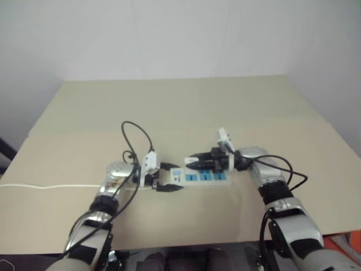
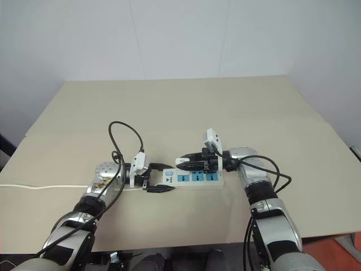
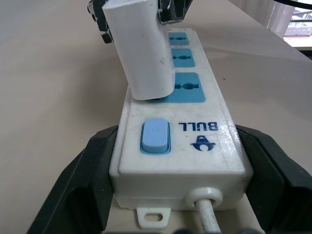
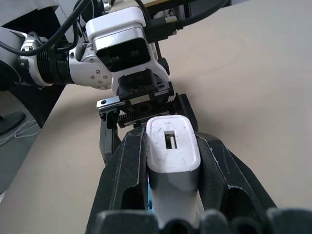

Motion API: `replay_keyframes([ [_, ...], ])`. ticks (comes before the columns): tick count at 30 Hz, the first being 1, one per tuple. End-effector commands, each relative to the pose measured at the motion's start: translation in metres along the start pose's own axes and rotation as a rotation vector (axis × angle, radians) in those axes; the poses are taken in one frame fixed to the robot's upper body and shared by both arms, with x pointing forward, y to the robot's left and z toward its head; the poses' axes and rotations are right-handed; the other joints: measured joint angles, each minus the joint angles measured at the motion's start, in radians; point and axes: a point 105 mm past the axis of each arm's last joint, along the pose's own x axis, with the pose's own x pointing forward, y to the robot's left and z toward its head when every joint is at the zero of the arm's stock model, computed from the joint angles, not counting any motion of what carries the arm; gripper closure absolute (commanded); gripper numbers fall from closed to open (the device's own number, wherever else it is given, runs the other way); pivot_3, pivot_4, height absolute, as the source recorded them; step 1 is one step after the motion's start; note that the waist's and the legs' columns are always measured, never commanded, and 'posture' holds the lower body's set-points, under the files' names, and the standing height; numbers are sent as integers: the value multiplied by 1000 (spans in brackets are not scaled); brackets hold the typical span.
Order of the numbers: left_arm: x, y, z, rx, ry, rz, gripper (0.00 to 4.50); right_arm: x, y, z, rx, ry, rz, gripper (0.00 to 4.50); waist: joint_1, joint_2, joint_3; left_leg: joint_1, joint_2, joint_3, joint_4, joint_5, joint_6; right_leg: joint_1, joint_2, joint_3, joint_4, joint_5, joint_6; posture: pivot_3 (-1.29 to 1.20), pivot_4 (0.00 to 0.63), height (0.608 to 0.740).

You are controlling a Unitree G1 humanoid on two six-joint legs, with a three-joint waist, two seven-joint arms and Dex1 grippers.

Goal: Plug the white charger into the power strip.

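The power strip (image 3: 183, 131) lies flat on the tan table (image 2: 225, 107), well in from the table's far edge and its side edges, nearer the near edge; its thin white cord (image 1: 51, 186) runs away from its switch end toward the table's left edge; the left gripper (image 2: 159, 178) has its fingers (image 3: 78, 190) clamped on that switch end, one on each long side of the strip; the white charger (image 4: 171, 156) stands over the strip's blue socket closest to the switch, its lower end down at the socket face, gripped between the right gripper's (image 2: 185, 162) fingers (image 4: 124, 180), which press its two sides; broad bare table lies beyond the strip on the far side and to both sides.
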Motion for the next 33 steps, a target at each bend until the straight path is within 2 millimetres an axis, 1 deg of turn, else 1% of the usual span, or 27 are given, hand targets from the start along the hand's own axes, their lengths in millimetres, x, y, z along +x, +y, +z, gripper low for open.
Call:
replay_keyframes([
  [1,2,-4,-6,-14,14,-3,1240,-1,2,7,-66,-29,17,3314,0,0,0,0,0,0,0,0,0,0,0,0,0,0,0,0,150,740],
  [5,1,-4,-6,-13,16,-2,1240,-1,6,3,-118,-37,23,3314,0,0,0,0,0,0,0,0,0,0,0,0,0,0,0,0,150,740],
  [9,1,-3,-6,-15,17,-4,1240,1,8,-6,-162,-19,19,3314,-1,0,0,0,0,0,0,0,0,0,0,0,0,0,0,0,150,740],
  [16,1,-4,-6,-15,17,-5,1240,4,10,-20,-179,35,29,3314,-1,0,0,1,0,0,0,0,0,1,0,0,0,0,0,0,150,740],
  [25,1,-4,-5,-13,9,-4,1240,5,8,-37,-144,71,5,3314,-3,0,0,7,0,0,-1,-2,3,5,1,0,0,0,0,0,150,740],
  [30,1,-5,-5,-16,9,-5,1240,3,8,-42,-134,81,-7,3314,-3,0,-1,7,1,0,-1,-2,3,5,1,0,0,0,0,0,150,740],
  [33,1,-5,-5,-17,9,-5,1240,3,6,-42,-175,84,-35,3314,-3,0,-1,7,1,0,-1,-2,3,5,1,0,0,0,0,0,150,740],
])
